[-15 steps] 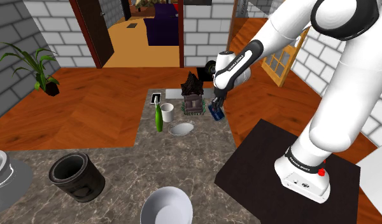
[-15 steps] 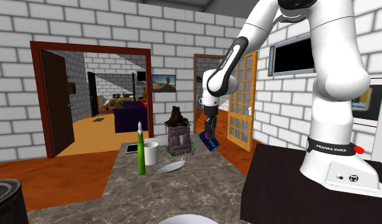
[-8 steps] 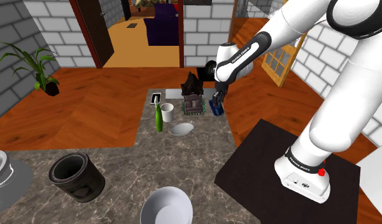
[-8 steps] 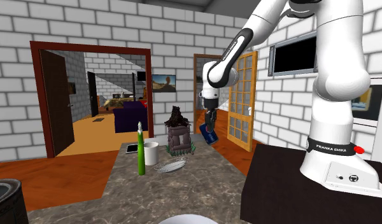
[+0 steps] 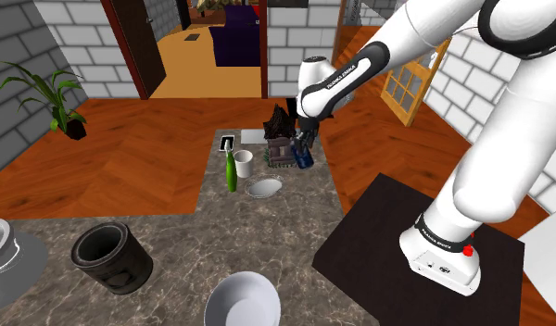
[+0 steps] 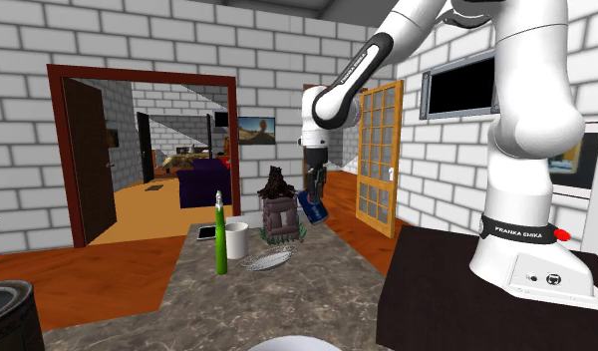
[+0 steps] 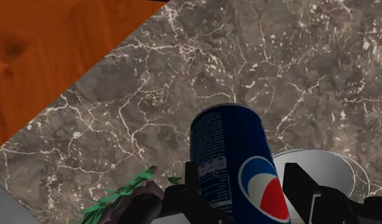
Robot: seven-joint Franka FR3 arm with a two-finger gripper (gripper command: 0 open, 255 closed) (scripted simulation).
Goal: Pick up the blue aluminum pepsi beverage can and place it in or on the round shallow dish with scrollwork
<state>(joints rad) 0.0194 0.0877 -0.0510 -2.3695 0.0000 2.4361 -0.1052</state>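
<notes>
The hand [image 6: 313, 196] clasped the blue Pepsi can [image 7: 237, 165], tilted in the air above the dark veined bench [image 5: 276, 231], near the shallow dish [image 5: 264, 188]. Wooden floor [image 5: 128, 157] and white brick walls [image 6: 138, 40] surrounded the bench.

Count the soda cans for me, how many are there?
1. The blue can is clasped in the tool above the table, beside the dark ornament. Another might hide behind that ornament.

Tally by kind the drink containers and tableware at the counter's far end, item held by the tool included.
Cans: 1, the blue can, clasped in the tool
Bottles: 1, the green bottle
Cups: 1, the white cup
Dishes: 1, the round dish
Total: 4
</notes>
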